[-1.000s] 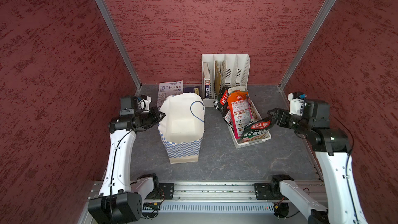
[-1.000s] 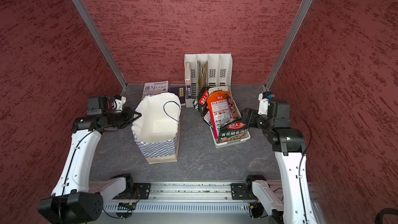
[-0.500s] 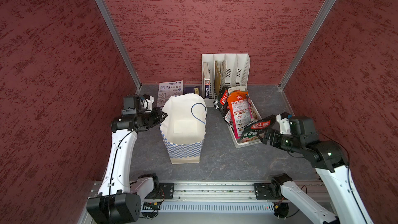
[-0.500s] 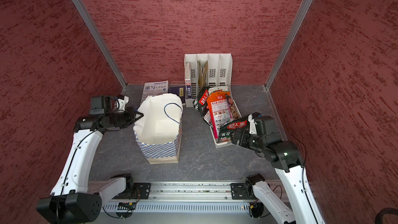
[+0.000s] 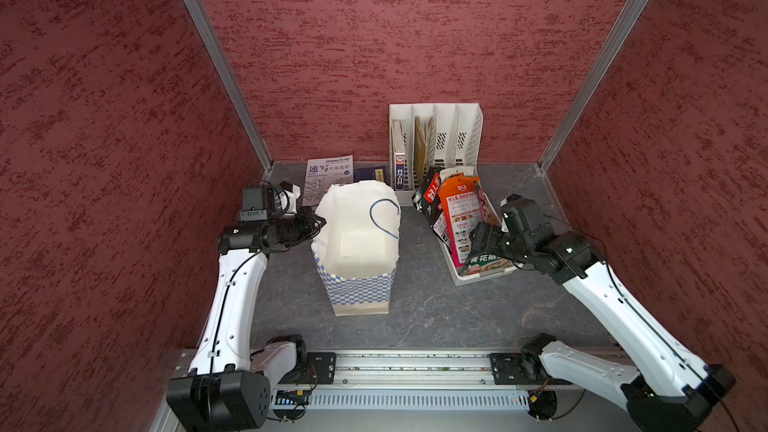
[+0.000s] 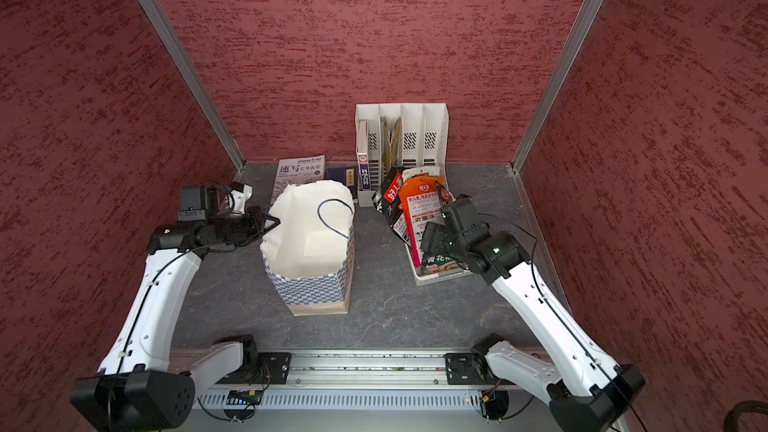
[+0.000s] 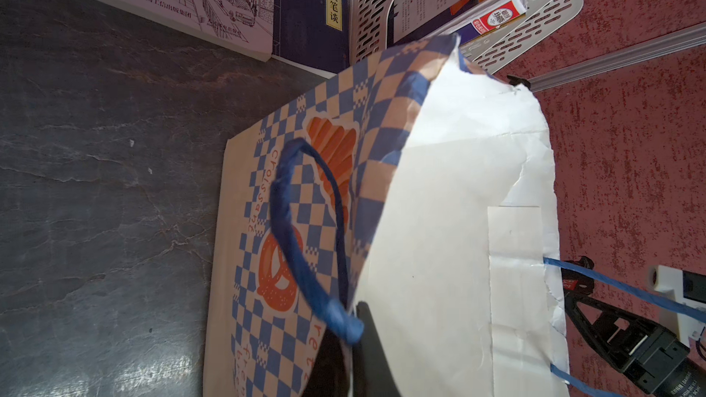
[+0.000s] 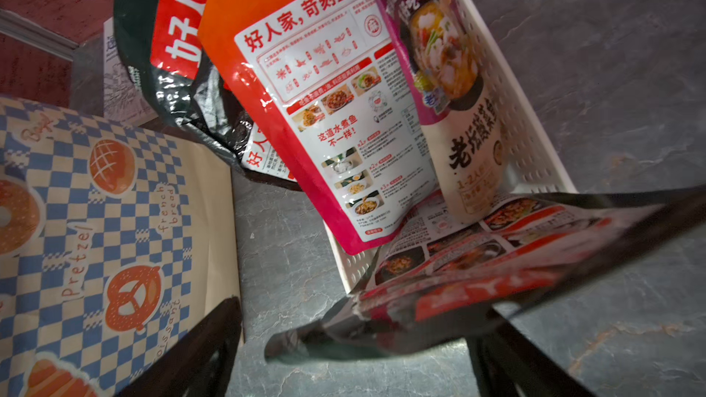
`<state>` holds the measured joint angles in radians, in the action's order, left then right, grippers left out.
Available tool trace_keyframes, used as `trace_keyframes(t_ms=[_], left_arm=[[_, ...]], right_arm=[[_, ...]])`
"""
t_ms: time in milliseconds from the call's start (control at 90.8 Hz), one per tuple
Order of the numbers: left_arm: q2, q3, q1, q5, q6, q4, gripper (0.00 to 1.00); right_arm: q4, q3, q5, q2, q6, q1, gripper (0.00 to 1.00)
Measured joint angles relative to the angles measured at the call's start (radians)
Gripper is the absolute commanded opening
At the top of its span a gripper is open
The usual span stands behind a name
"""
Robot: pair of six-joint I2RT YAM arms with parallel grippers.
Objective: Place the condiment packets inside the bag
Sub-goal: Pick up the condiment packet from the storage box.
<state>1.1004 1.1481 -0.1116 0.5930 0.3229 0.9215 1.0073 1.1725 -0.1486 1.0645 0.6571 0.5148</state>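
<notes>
1. Both top views: bright, even light; shadows faint; wall edges bow outward.
2. Left wrist view: white inside of the bag [image 7: 439,223] nearly blown out.
3. Right wrist view: dim, with dark corners; glare on the orange packet [image 8: 317,108]; nearest packet [image 8: 477,292] blurred.

The left arm [image 5: 232,297] stood up from the rail and bent forward at the elbow, wrist slanting down, the left gripper [image 5: 319,224] pinched closed on the bag [image 5: 361,284] rim. The right arm [image 5: 623,305] leaned inward, wrist tipped down, the right gripper [image 5: 473,245] spread wide, a packet [image 8: 458,280] lying between its jaws.
</notes>
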Motion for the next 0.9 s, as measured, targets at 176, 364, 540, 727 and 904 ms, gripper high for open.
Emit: trace_keyframes(t_ms=[176,364,540,727,904], left_arm=[[0.000,-0.004,0.007,-0.005,0.000,-0.005,0.00],[-0.001,-0.010,0.012,-0.013,0.000,-0.011,0.00],[-0.006,-0.022,0.020,-0.016,0.002,-0.025,0.00],[-0.016,-0.023,0.024,-0.023,0.003,-0.024,0.00],[-0.027,-0.023,0.029,-0.027,0.006,-0.018,0.00]], right_arm=[[0.006,-0.013,-0.084,0.027,-0.001,-0.016,0.81],[-0.003,-0.092,-0.091,-0.010,-0.006,-0.079,0.52],[-0.002,-0.140,-0.090,-0.056,-0.019,-0.101,0.00],[0.063,-0.098,-0.088,-0.062,-0.072,-0.105,0.00],[0.215,0.234,-0.020,0.005,-0.235,-0.103,0.00]])
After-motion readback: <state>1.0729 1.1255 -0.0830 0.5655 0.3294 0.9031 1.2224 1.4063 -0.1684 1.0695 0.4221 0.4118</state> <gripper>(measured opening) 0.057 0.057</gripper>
